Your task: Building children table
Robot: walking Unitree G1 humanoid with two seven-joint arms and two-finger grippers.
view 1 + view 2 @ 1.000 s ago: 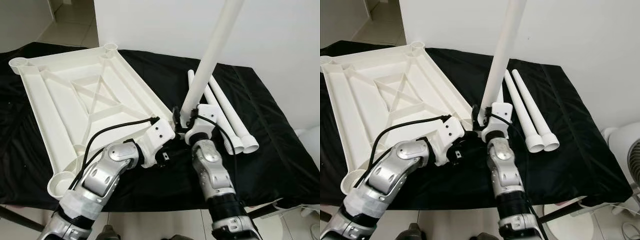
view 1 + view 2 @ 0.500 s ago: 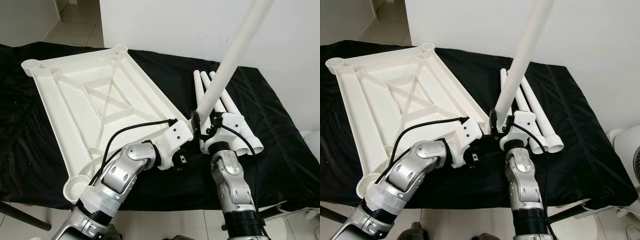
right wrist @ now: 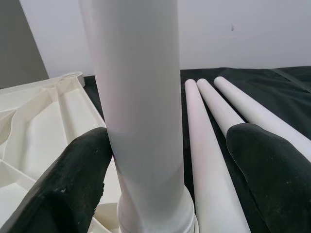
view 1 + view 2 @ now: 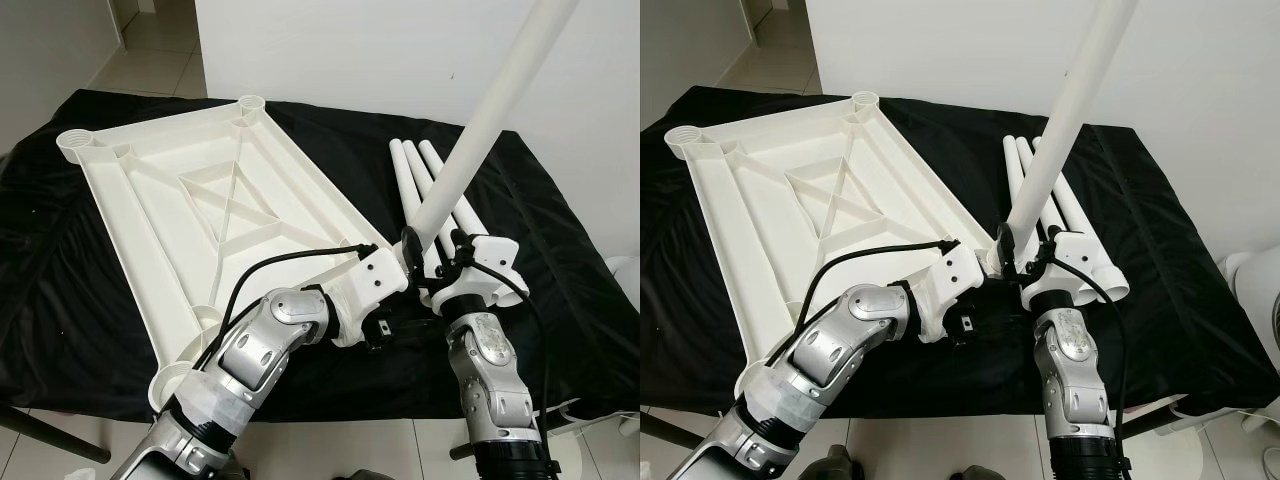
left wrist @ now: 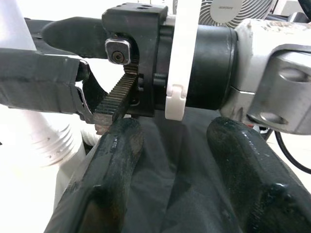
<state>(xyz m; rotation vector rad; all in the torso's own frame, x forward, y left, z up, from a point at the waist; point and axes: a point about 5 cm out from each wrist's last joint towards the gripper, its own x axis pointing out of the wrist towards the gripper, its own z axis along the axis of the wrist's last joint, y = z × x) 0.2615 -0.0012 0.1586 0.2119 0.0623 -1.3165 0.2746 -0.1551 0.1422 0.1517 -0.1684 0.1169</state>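
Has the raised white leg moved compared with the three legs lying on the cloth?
Yes. The raised leg shifted rightward, now crossing above the lying legs.

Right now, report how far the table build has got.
Done: the tabletop lies underside up on the black cloth.
In hand: one leg stands tilted at the tabletop's near corner, between the open fingers of the right pincer. I cannot tell whether it is seated. The left pincer is open beside it.
Left: three legs lie on the cloth, and both far sockets are empty.
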